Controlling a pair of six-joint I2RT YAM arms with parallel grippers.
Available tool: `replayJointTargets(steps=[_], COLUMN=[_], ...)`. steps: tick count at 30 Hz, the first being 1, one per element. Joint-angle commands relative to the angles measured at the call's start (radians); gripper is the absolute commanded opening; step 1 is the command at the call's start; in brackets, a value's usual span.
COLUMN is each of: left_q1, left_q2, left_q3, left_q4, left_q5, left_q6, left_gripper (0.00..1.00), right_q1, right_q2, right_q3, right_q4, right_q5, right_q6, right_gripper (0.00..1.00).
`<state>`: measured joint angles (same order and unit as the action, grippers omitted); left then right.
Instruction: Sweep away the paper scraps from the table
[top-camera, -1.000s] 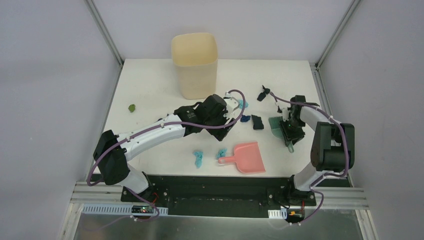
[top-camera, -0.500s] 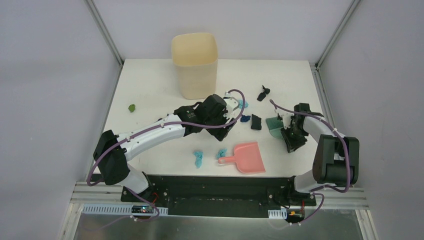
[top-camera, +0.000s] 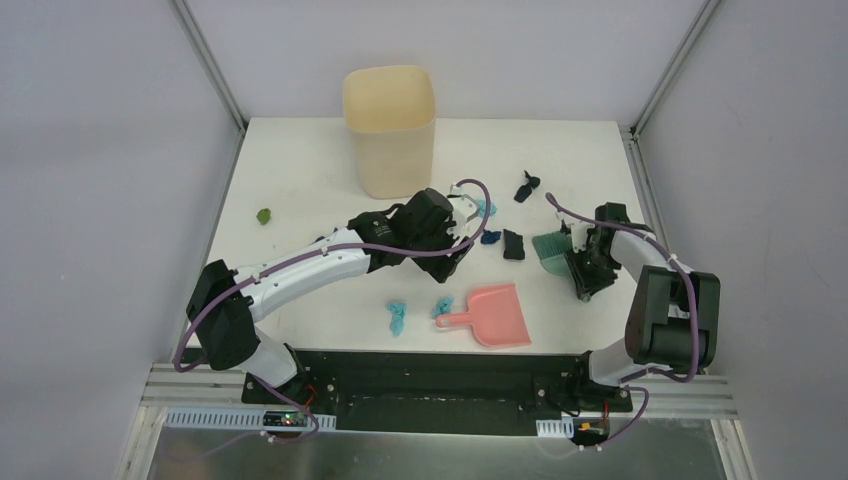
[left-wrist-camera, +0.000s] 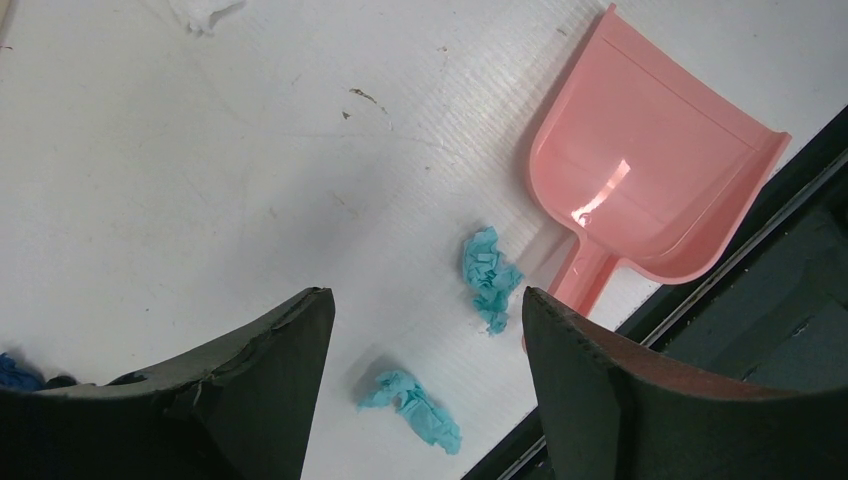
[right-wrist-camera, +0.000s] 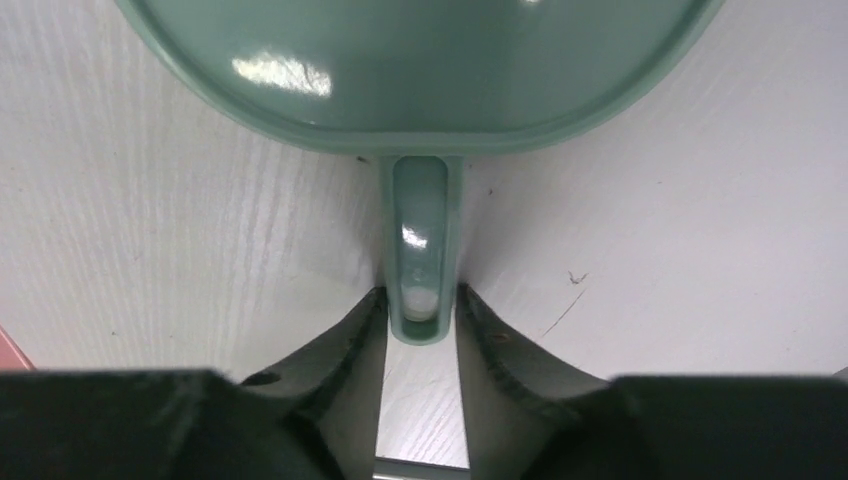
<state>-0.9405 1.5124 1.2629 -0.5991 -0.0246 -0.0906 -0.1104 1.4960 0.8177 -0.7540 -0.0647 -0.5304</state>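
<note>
Paper scraps lie on the white table (top-camera: 300, 180): two light blue ones (top-camera: 397, 316) (top-camera: 441, 306) left of the pink dustpan (top-camera: 497, 315), one light blue (top-camera: 487, 207), one navy (top-camera: 490, 237), two black (top-camera: 513, 244) (top-camera: 527, 186), one green (top-camera: 264, 215). My left gripper (top-camera: 452, 262) is open and empty above the table; its wrist view shows the two light blue scraps (left-wrist-camera: 490, 275) (left-wrist-camera: 412, 400) and the dustpan (left-wrist-camera: 650, 180). My right gripper (top-camera: 586, 268) is shut on the teal hand brush (top-camera: 552, 250). Its fingers (right-wrist-camera: 355, 340) pinch the handle (right-wrist-camera: 422, 240).
A tall cream bin (top-camera: 390, 130) stands at the back centre, just behind my left arm. A white scrap (left-wrist-camera: 205, 12) shows at the top of the left wrist view. The black base rail (top-camera: 430, 375) runs along the near edge. Grey walls close both sides.
My right wrist has shifted a little right and nearer, and the brush has turned slightly with it. My left arm has not moved. The scraps lie where they were.
</note>
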Motion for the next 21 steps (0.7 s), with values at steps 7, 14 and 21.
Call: replayJointTargets(steps=[7,14,21], left_q1=[0.007,0.009,0.009], left_q2=[-0.003,0.02,0.013], left_q3=[0.024,0.021,0.011], left_q4=[0.004,0.014,0.057], left_q5=[0.002,0.062,0.169], left_q6=[-0.019,-0.048,-0.076], left_gripper=[0.71,0.69,0.69], right_q1=[-0.048,-0.054,-0.043], right_q2=[-0.02,-0.437,-0.61], right_q3=[-0.003,0.049,0.13], right_q4=[-0.013,-0.225,-0.411], right_q5=[-0.096,-0.214,-0.332], right_q6=[-0.047,-0.117,-0.197], right_gripper=[0.0,0.0,0.0])
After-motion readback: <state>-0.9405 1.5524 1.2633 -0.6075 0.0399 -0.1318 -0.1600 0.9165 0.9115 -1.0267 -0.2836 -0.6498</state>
